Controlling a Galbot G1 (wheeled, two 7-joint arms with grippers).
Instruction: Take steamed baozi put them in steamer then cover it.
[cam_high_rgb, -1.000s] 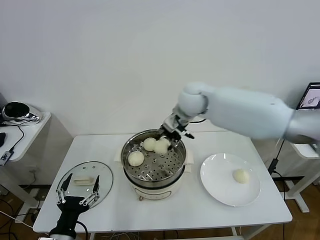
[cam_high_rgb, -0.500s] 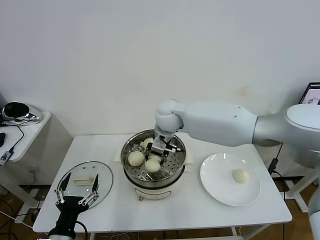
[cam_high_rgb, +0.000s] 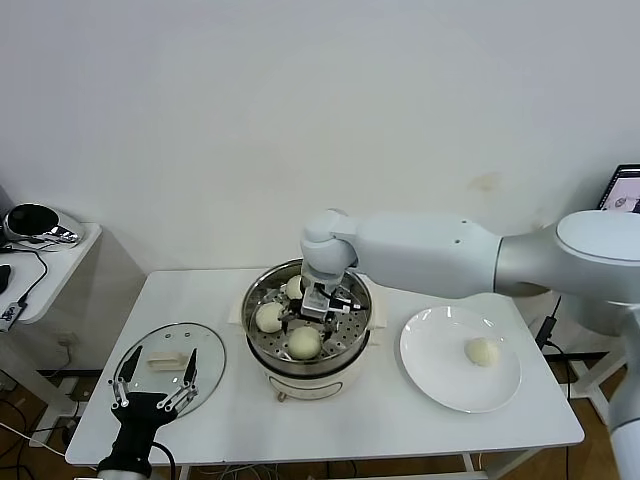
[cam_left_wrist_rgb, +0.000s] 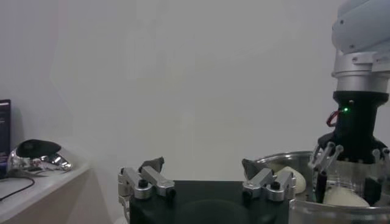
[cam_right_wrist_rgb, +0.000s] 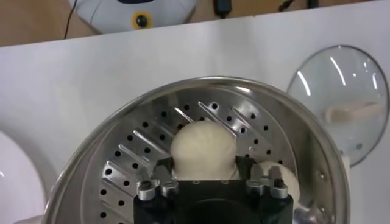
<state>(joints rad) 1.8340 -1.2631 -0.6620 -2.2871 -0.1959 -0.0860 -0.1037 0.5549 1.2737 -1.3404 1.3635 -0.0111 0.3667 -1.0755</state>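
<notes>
The steamer (cam_high_rgb: 250, 335) stands mid-table, a shiny pot on a cream base. My right gripper (cam_high_rgb: 311, 320) reaches down into it and is open around a steamed baozi (cam_high_rgb: 305, 343), low at the front of the perforated tray; the right wrist view shows this baozi (cam_right_wrist_rgb: 203, 146) between both fingers (cam_right_wrist_rgb: 163, 169). Two more baozi (cam_high_rgb: 268, 317) (cam_high_rgb: 293, 287) lie on the tray. A fourth baozi (cam_high_rgb: 482, 351) lies on the white plate (cam_high_rgb: 440, 375). The glass cover (cam_high_rgb: 205, 375) lies flat at the table's front left. My left gripper (cam_high_rgb: 153, 395) is open and empty, just before the cover.
A side table (cam_high_rgb: 70, 250) with a shiny object (cam_high_rgb: 32, 220) stands at far left. The table's front edge (cam_high_rgb: 330, 450) runs below the left gripper. In the right wrist view the cover (cam_right_wrist_rgb: 347, 79) and the plate's edge (cam_right_wrist_rgb: 12, 182) flank the steamer (cam_right_wrist_rgb: 91, 152).
My right gripper has swung from the steamer's back right over the tray and lowered the baozi toward the front. The left arm has not moved.
</notes>
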